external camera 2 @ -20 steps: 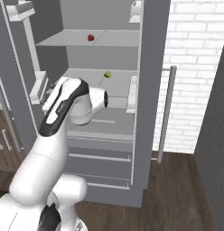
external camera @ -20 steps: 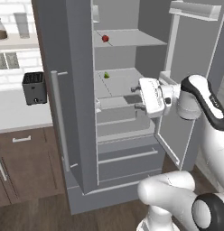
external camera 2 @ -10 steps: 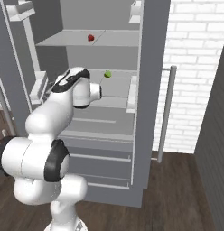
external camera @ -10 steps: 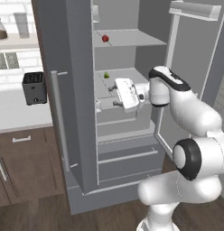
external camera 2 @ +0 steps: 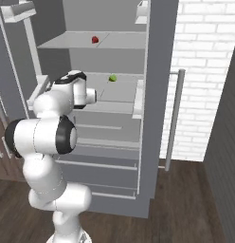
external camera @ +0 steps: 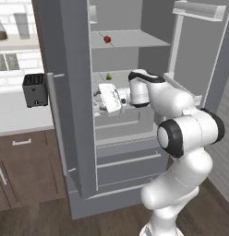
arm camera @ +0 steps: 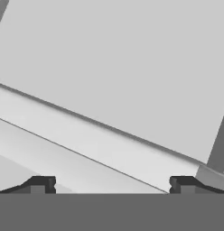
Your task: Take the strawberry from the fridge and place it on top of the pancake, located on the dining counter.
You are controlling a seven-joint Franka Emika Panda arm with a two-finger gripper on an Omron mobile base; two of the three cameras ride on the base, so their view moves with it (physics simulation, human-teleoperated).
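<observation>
Left base view: fridge (external camera: 75,115) stands open — strawberry (external camera: 107,39) on the upper shelf, toward its left side and well back from the front edge. Gripper (external camera: 96,99) reaches in over the shelf below, fingers spread wide, nothing between them. Strawberry sits above the hand, a little to its right, well apart. Small green item (external camera: 109,76) rests on the middle shelf, near the hand.

Hand view — fingertips (arm camera: 40,184) far apart, facing plain grey fridge surfaces.

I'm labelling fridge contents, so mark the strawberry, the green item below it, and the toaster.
strawberry (external camera: 107,39), left base view, middle of the red fruit.
green item (external camera 2: 112,78), right base view, its centre.
toaster (external camera: 34,90), left base view, front face.
</observation>
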